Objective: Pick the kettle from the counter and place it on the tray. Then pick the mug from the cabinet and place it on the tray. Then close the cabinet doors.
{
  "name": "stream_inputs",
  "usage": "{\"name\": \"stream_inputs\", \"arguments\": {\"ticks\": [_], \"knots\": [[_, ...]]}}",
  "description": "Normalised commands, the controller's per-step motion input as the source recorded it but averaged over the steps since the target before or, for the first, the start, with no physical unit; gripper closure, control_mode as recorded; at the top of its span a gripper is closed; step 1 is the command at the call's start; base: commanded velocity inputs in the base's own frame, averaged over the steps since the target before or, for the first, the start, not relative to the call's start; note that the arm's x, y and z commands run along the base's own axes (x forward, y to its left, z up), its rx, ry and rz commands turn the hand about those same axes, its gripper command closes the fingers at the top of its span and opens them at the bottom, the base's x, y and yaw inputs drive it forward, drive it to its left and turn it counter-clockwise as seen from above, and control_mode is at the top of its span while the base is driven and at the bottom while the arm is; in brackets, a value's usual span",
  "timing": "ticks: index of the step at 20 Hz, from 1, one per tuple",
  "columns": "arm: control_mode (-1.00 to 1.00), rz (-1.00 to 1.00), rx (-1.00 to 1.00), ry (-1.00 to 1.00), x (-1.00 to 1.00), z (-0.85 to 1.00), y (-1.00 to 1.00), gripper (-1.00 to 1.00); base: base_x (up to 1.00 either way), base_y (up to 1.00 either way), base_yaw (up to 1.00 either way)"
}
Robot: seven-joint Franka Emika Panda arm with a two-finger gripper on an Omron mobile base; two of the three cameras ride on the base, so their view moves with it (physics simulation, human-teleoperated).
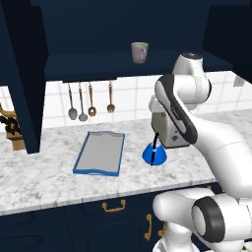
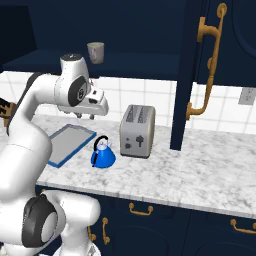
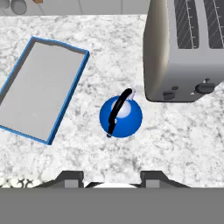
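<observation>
The blue cone-shaped kettle [image 1: 154, 155] [image 2: 103, 156] [image 3: 120, 116] stands on the marbled counter [image 1: 49, 177] between the tray and the toaster, its black handle arching over the top. The grey tray with a blue rim [image 1: 99, 152] [image 2: 67, 142] [image 3: 39, 89] lies empty to the kettle's left. My gripper [image 2: 86, 118] [image 3: 112, 178] hangs well above the kettle, open, with nothing between its fingers. The grey-beige mug [image 1: 139, 52] [image 2: 95, 52] sits upright on the shelf of the open navy cabinet [image 1: 98, 64]. Both cabinet doors [image 1: 22, 74] [image 2: 200, 70] stand swung open.
A silver toaster [image 2: 137, 131] [image 3: 188, 48] stands just right of the kettle, close to it. Several utensils [image 1: 88, 101] hang on the tiled wall behind the tray. A knife block [image 1: 12, 130] sits at the far left. Navy drawers with brass pulls [image 1: 114, 206] run below the counter.
</observation>
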Motion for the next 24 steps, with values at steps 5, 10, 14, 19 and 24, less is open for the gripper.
{"name": "stream_inputs", "arguments": {"ticks": [5,10,14,19,24], "knots": [[-1.0,0.0,-0.01,-0.08,0.0,-0.74,0.0,-1.0,0.0,0.0,0.0],[-1.0,0.0,0.0,-0.2,0.0,-1.0,0.08,-1.0,0.0,0.0,0.0],[-1.0,-0.02,0.0,-0.09,0.11,-0.71,0.26,-1.0,0.0,0.0,0.0],[-1.0,0.0,0.0,0.0,0.0,-0.01,0.0,-1.0,0.0,0.0,0.0],[-1.0,-0.03,0.0,0.0,0.11,-0.12,0.0,-1.0,0.0,0.0,0.0]]}}
